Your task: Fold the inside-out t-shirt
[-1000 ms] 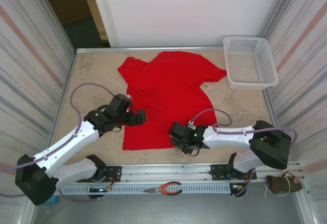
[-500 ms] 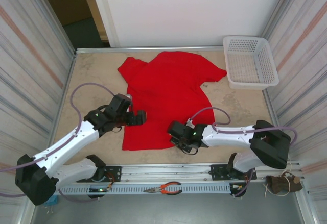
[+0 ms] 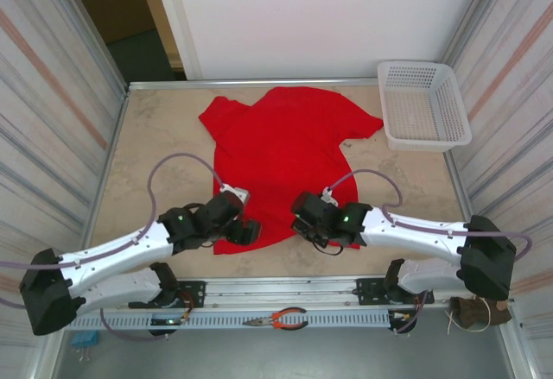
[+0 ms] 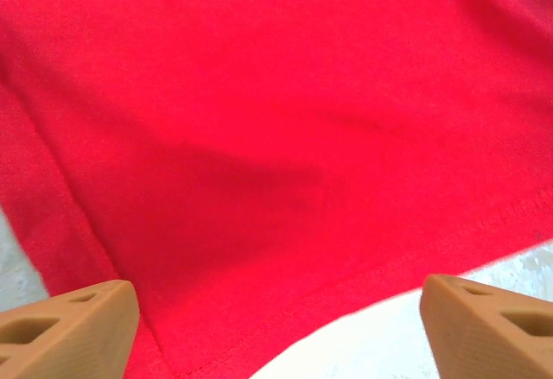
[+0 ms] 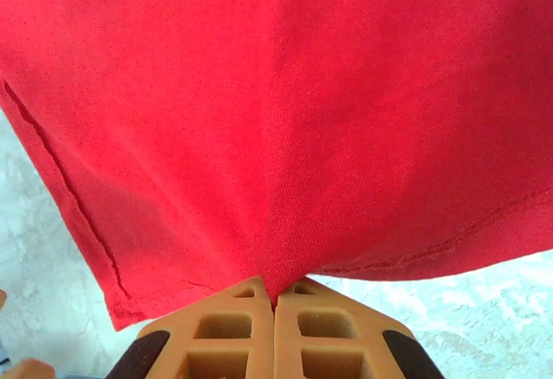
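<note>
From above, the inside-out t-shirt (image 3: 285, 150) lies spread on the table (image 3: 164, 137) left of the white basket (image 3: 425, 142), one sleeve just beside it, with bare table on the shirt's side away from the basket. The left gripper (image 3: 246, 230) and right gripper (image 3: 302, 217) sit at the hem farthest from the basket

Left wrist: tan fingers (image 4: 73, 323) are spread wide over the stitched hem, nothing between them

Right wrist: jaws are pressed together, pinching a fold of red cloth near the hem, pale table at both lower corners
</note>
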Motion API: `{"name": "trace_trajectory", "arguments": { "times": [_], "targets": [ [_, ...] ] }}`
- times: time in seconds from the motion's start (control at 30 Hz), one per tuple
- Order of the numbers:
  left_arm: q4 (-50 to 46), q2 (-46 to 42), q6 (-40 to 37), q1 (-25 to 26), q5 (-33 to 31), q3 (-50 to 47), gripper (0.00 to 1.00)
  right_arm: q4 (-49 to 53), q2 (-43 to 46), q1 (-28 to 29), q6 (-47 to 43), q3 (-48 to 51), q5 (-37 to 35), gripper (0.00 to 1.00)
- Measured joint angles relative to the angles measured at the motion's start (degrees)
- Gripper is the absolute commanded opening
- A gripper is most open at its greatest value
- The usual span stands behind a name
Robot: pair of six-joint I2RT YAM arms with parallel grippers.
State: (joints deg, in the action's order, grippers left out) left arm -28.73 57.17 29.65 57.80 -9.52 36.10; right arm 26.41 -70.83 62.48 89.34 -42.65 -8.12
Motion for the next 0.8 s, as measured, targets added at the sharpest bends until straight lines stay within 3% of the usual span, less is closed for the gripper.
{"name": "trace_trajectory", "arguments": {
  "times": [0.07,0.13,0.33,0.4,0.5,0.67,0.8],
  "targets": [
    [2.01,0.92,-1.03,3.30,-1.77,-0.28,0.79,0.26,0.04,-0.37,-0.13,0.00,0.00,0.00],
    [4.28,3.13,-1.81,6.43,-3.65,-0.26,0.78,0.26,0.04,-0.55,-0.35,0.00,0.07,0.18],
    [4.85,10.86,-0.59,9.03,-8.22,0.59,0.75,2.73,0.39,-0.63,-2.19,0.00,-1.01,0.28],
    [3.08,11.50,1.49,8.41,-9.55,1.44,0.72,5.99,1.40,-0.83,-3.32,0.00,-2.93,0.29],
    [-1.38,12.31,6.08,4.94,-10.10,4.02,0.66,11.61,3.13,-2.23,-5.09,0.00,-5.64,0.37],
    [-4.13,12.04,10.58,-1.01,-8.07,5.05,0.66,19.50,4.90,-3.69,-7.89,0.90,-8.87,0.60],
    [-3.21,11.28,11.21,-1.05,-5.70,5.18,0.66,22.18,8.81,-4.37,-8.63,4.35,-8.81,0.61]
  ]
}}
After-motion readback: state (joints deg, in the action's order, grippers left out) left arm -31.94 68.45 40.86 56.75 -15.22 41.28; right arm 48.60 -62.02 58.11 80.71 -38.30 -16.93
